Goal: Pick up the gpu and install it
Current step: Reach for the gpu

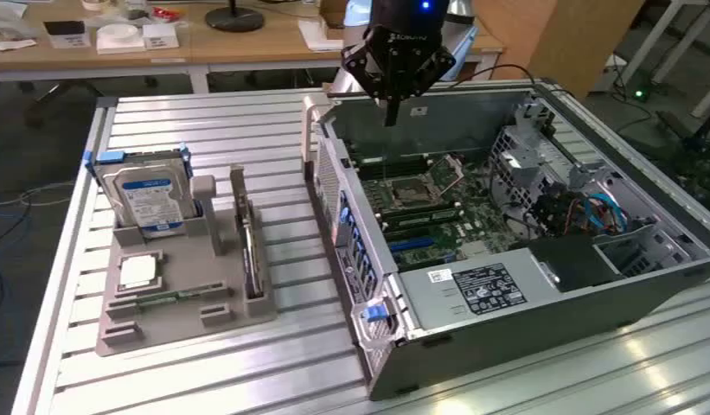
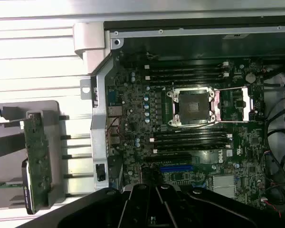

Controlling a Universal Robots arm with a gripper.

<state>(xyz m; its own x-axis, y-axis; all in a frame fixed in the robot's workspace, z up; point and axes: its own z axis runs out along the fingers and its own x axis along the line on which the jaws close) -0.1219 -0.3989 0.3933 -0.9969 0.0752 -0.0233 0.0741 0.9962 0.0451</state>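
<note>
Jaws pinched shut, nothing held. They hang over the open PC case (image 1: 562, 328), above the motherboard (image 2: 133, 95), w/ the empty CPU socket (image 2: 194, 107) in wrist view. Gpu (image 1: 251, 252) not picked up: stands on edge in a slot of the gray holder (image 1: 158, 324) on the bench (image 1: 216, 121), on exterior view's left of case, well apart from jaws. Hard drive (image 1: 150, 194) upright in same holder.

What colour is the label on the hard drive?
Blue and white; the hard drive shows best in the exterior view.
</note>
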